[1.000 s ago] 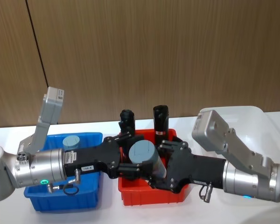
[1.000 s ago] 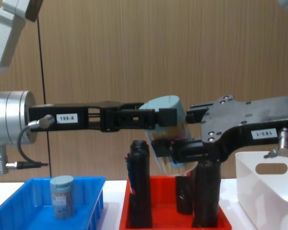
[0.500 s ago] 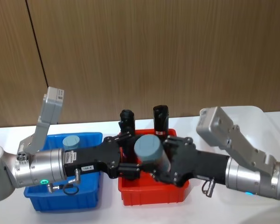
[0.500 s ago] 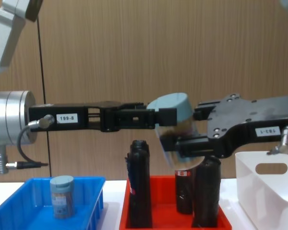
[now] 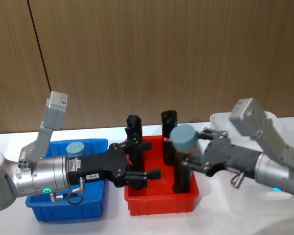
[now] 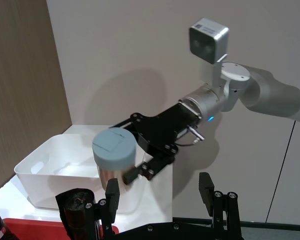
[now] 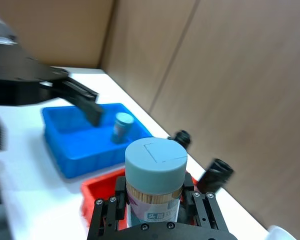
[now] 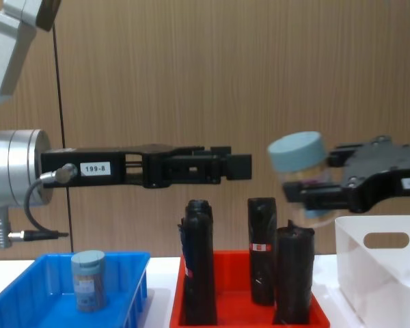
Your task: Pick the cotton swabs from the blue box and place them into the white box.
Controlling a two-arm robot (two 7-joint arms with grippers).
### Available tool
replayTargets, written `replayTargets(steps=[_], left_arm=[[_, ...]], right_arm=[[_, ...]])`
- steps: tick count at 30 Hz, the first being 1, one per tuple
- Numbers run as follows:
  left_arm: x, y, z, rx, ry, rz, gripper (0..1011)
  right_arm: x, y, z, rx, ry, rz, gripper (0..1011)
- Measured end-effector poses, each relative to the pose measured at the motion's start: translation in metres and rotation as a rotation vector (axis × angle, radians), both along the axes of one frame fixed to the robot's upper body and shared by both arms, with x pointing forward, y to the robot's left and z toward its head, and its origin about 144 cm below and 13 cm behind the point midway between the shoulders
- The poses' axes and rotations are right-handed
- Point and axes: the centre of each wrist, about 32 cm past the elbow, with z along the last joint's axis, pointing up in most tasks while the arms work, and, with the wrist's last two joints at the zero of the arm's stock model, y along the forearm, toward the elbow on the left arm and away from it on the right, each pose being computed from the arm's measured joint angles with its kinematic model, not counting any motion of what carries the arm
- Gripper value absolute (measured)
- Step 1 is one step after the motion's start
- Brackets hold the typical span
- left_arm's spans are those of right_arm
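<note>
My right gripper [image 5: 193,154] pinches a jar of cotton swabs [image 5: 184,139] lid-up above the red tray [image 5: 159,205], with the white box [image 8: 359,266] at its 3 o'clock. The jar is a clear plastic cylinder with a smooth grey-blue lid. My left gripper [image 5: 149,160], at its 9 o'clock, is spread wide. A second jar [image 5: 75,149] stands in the blue box [image 5: 95,144].

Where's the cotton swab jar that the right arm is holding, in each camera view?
Head view: cotton swab jar right of centre, over the right end of the red tray, in the right gripper.
Chest view: upper right, above the black rolls.
Left wrist view: in front of the white box.
Right wrist view: between the jaws, blue box beyond.
Shared landmark: the red tray, under the jar.
</note>
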Motion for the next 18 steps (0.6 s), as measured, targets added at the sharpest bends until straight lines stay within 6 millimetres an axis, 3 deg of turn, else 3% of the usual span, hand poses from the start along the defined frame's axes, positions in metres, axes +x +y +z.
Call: replayTargets(steps=[18], left_arm=[[0.000,0.000,0.000,0.000,0.000,0.000,1004]], right_arm=[[0.031,-0.049,-0.010,0.017,0.007,-0.225,650]])
